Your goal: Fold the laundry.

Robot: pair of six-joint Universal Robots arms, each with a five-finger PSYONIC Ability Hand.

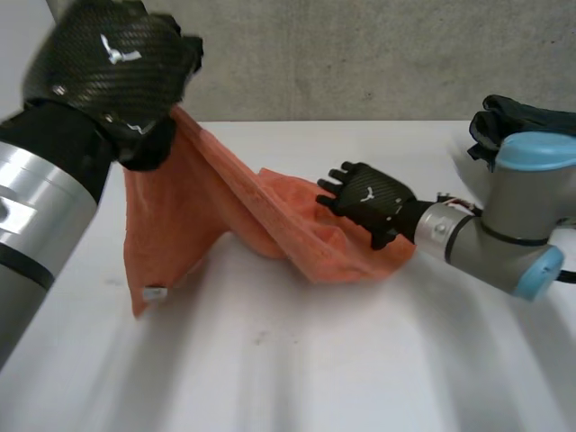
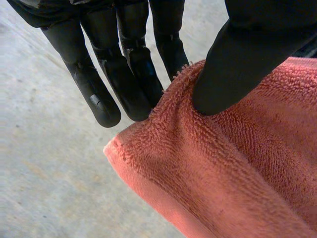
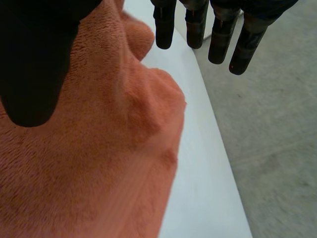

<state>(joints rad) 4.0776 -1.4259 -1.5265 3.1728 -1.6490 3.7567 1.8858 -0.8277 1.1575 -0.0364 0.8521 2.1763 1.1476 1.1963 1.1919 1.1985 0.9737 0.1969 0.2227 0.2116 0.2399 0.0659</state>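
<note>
Orange terry towel (image 1: 180,216) hangs from the raised left robot hand (image 1: 112,63) to the white worktop (image 1: 315,360), right robot hand (image 1: 364,198) above its other end. Left wrist: thumb pinches its edge against straight fingers (image 2: 129,89). Right wrist: fingers (image 3: 221,42) spread, thumb over cloth.

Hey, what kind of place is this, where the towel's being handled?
Probably a robotics lab or test bench, not a home: a white table, a plain concrete wall behind it, and two robot arms, the left hand holding up an orange towel.
</note>
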